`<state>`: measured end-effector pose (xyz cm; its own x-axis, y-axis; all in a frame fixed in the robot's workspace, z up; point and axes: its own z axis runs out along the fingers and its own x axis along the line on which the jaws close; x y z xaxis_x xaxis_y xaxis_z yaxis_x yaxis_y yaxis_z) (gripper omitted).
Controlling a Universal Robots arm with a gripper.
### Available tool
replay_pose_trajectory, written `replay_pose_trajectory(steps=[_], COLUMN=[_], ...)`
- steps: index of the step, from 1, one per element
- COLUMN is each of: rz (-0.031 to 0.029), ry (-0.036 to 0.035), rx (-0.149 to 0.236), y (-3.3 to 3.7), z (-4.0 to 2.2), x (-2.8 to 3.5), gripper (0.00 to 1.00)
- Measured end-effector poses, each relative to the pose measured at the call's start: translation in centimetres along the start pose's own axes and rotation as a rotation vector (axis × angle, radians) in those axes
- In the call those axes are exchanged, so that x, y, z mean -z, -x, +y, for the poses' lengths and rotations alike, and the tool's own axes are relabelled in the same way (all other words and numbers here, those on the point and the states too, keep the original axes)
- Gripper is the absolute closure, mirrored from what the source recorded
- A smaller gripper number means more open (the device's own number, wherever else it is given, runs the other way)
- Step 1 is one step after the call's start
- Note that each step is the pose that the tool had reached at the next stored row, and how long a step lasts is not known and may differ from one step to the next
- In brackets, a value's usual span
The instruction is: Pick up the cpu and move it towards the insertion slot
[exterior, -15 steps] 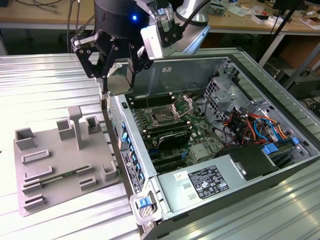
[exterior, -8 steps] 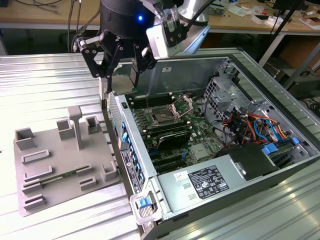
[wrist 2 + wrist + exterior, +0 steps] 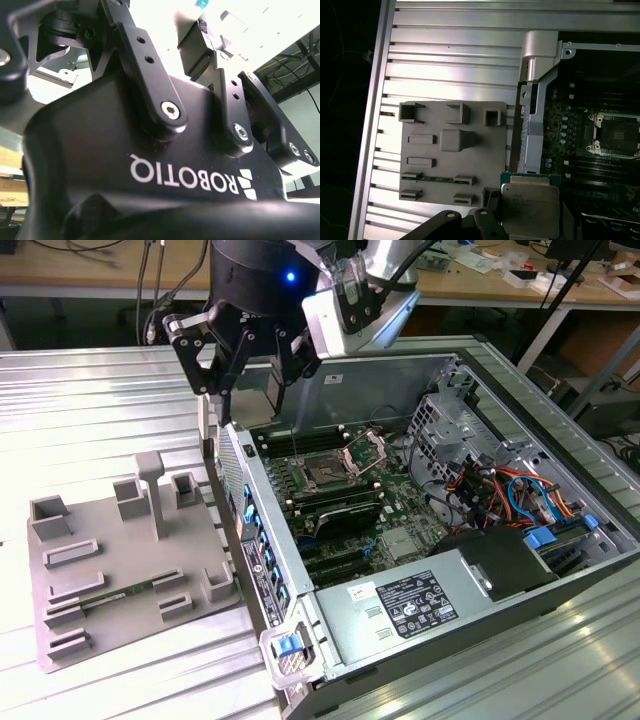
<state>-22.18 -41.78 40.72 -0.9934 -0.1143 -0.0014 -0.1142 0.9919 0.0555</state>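
Observation:
In the first wrist view the cpu [image 3: 530, 206], a flat square chip with a dull grey metal top and a thin rim, hangs over the near wall of the open computer case. Black gripper links flank it, and my gripper [image 3: 250, 385] is shut on it. In the exterior view the gripper hovers just above the case's edge on the exterior view's left, between the tray and the motherboard. The insertion slot [image 3: 325, 475] [image 3: 617, 134], a square socket with a dark centre and a silver frame, lies open on the motherboard, some way from the cpu.
A grey plastic tray [image 3: 120, 560] [image 3: 450, 160] with raised blocks rests on the ribbed metal table [image 3: 80, 410]. The open computer case [image 3: 480, 370] holds a drive cage, cables and a power supply [image 3: 410, 605]. Long black memory slots run beside the socket.

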Motion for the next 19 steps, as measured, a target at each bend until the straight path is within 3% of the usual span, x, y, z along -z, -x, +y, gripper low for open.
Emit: replay_pose_trajectory(steps=[19], rz=[0.0], ry=[0.0001], rx=[0.0], y=[1.84], z=[-0.21], x=[-0.03], gripper=[0.45])
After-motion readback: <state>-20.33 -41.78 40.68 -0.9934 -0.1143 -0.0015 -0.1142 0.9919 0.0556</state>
